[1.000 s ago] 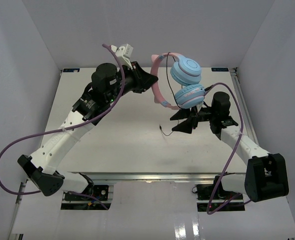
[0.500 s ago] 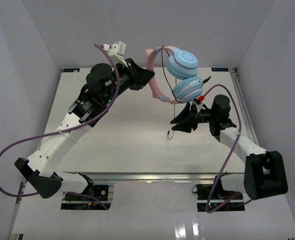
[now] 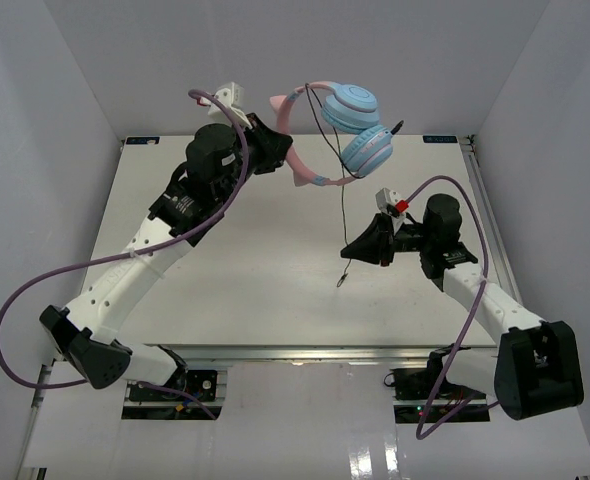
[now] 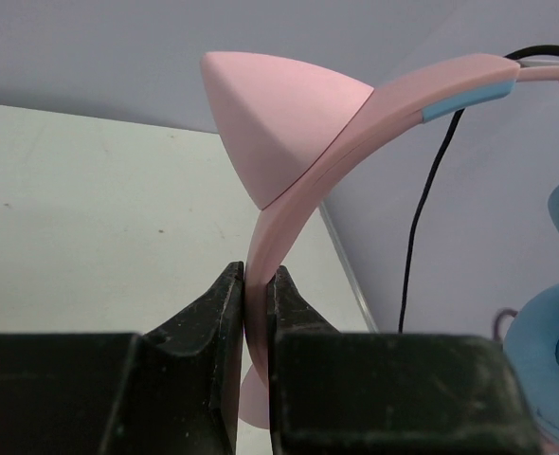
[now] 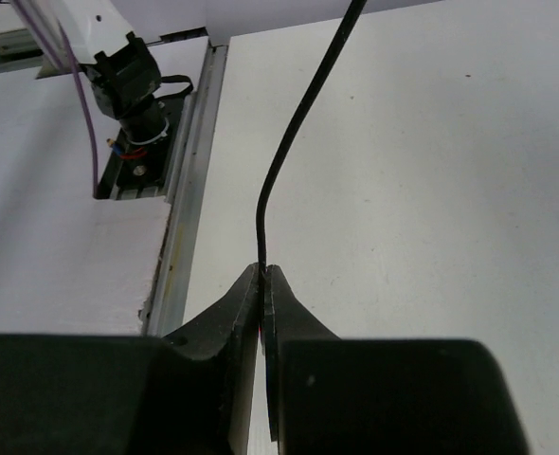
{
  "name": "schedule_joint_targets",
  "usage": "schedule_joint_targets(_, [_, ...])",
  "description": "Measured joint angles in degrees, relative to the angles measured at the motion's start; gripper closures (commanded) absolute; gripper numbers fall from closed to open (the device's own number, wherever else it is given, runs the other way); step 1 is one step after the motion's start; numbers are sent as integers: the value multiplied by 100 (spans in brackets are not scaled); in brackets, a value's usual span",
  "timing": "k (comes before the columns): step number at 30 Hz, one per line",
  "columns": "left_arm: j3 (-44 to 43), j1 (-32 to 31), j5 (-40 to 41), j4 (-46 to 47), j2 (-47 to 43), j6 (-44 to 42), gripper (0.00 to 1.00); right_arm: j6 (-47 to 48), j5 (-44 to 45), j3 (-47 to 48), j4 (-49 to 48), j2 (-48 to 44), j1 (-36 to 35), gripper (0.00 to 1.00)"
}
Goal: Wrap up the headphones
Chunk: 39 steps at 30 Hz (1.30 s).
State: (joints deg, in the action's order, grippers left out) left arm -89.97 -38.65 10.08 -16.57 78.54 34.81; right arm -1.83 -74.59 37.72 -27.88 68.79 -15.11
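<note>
The headphones (image 3: 347, 125) hang in the air above the far part of the table (image 3: 255, 260), with the two light-blue ear cups (image 3: 367, 150) close together and the pink headband (image 4: 303, 190) arching toward the left. The left gripper (image 4: 254, 303) has its fingers pinched tight on the thin edge of that headband, just below its pointed ear-shaped tip (image 4: 279, 114). This seems meant to hold the set aloft while moving and turning it. The black cable (image 5: 294, 152) drops from the cups to the right gripper (image 5: 262, 280), whose fingers are closed on it near its free end, and the plug (image 3: 341, 281) dangles just below. That grip draws the cable straight, probably ready for winding around the headphones. No brand, label or writing is legible anywhere.
</note>
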Motion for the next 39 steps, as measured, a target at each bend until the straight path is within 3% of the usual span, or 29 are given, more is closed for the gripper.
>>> schedule_joint_targets(9, [375,661,568,-379,246,186,100,2198,1485,622,2877,-527,-487,92])
schedule_joint_targets(18, [142,701,870,-951,1735,308,100,3954,4111,1449,4828,-525,-1708,92])
schedule_joint_targets(25, [635,639,1004,-1208,2061,-86,100,4831,6140,1662,5306,-535,-2190,92])
schedule_joint_targets(31, [1097,340,803,-1255,2061,-717,100,5587,7709,1679,5150,-529,-2476,92])
schedule_joint_targets(39, [1456,50,-395,-1043,2056,-1439,100,6071,8489,1658,4693,-446,-2628,92])
